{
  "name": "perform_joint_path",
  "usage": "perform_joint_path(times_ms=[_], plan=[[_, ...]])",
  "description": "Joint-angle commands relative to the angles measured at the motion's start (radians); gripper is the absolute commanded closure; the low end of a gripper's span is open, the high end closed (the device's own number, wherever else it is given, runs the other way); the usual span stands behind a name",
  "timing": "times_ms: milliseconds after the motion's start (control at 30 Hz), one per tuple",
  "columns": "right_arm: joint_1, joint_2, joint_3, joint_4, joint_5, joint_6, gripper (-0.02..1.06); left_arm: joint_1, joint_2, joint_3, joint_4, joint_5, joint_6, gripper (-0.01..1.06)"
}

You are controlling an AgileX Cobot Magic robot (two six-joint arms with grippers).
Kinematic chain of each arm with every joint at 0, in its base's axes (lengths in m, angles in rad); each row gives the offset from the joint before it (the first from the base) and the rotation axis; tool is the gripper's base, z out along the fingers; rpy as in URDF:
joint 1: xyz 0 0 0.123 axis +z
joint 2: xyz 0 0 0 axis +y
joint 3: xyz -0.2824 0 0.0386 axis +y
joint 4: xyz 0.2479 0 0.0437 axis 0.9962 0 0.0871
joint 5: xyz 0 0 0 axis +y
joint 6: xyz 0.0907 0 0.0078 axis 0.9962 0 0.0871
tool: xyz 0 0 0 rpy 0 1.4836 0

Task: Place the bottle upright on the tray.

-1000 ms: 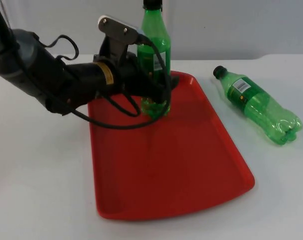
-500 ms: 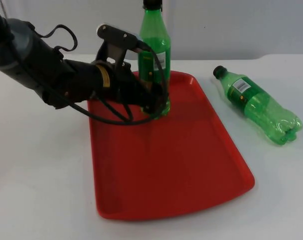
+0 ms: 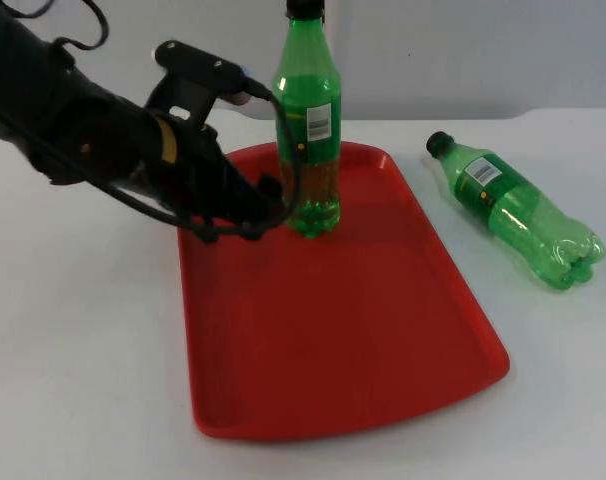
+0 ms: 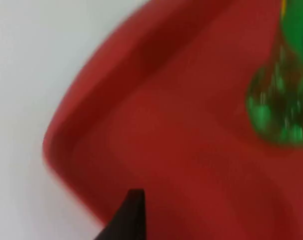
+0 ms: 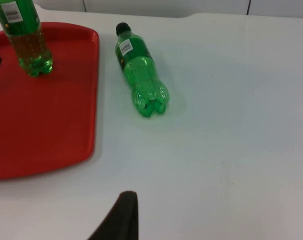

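— Backing off now, the left gripper (image 3: 268, 205) has let go of the bottle (image 3: 308, 130) and slid away from it. One second ago its fingers were wrapped round the bottle's bottom part.

— So what does the bottle look like?

— It is green see-through plastic with a black cap and a label with a bar code. It stands straight up by itself on the red tray (image 3: 343, 340), close to the tray's far edge. Its bumpy bottom sits flat on the red.

— Where is it from the gripper?

— Just beside the gripper's tip, not touching. The left wrist view sees the bottle's green bottom (image 4: 279, 107) a bit ahead of the fingertip, on the tray floor (image 4: 156, 135).

— Is the gripper wide or narrow?

— Wide.

— Anything else changed?

— No. The bottle stayed where it was put. A second bottle (image 3: 518, 210), green too, lies on its side on the white table (image 3: 83, 350), well apart from the gripper, past the tray.

— And the right gripper?

— It waits over the table, and I cannot tell its fingers. From there both bottles show, one standing (image 5: 24, 37), one lying (image 5: 140, 82).
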Motion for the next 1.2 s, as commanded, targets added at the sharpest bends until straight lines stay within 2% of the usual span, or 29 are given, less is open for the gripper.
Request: perform_joint_path(times_ms=[0, 233, 333, 400, 600, 700, 833, 1067, 1167], plan=[[-0.008, -0.002, 0.002, -0.006, -0.004, 0.001, -0.01, -0.006, -0.075, 0.057, 0.006, 0.043, -0.006, 0.0], [-0.008, -0.002, 0.002, -0.006, -0.004, 0.001, -0.01, -0.006, -0.25, 0.155, -0.012, 0.097, -0.006, 0.0], [-0.008, -0.002, 0.002, -0.006, -0.004, 0.001, -0.01, -0.006, -0.37, 0.171, -0.088, 0.202, -0.006, 0.0], [-0.008, -0.002, 0.002, -0.006, -0.004, 0.001, -0.01, -0.006, -0.403, 0.171, -0.115, 0.233, -0.006, 0.0], [-0.008, -0.002, 0.002, -0.006, -0.004, 0.001, -0.01, -0.006, -0.565, 0.171, -0.142, 0.402, -0.006, 0.0], [-0.008, -0.002, 0.002, -0.006, -0.004, 0.001, -0.01, -0.006, -0.61, 0.171, -0.147, 0.435, -0.006, 0.0], [-0.008, -0.002, 0.002, -0.006, -0.004, 0.001, -0.01, -0.006, -0.734, 0.171, -0.186, 0.542, -0.001, 0.0], [-0.008, -0.002, 0.002, -0.006, -0.004, 0.001, -0.01, -0.006, -0.875, 0.173, -0.217, 0.611, 0.006, 0.0], [-0.008, -0.002, 0.002, -0.006, -0.004, 0.001, -0.01, -0.006, -0.974, 0.194, -0.263, 0.63, 0.049, 0.0]])
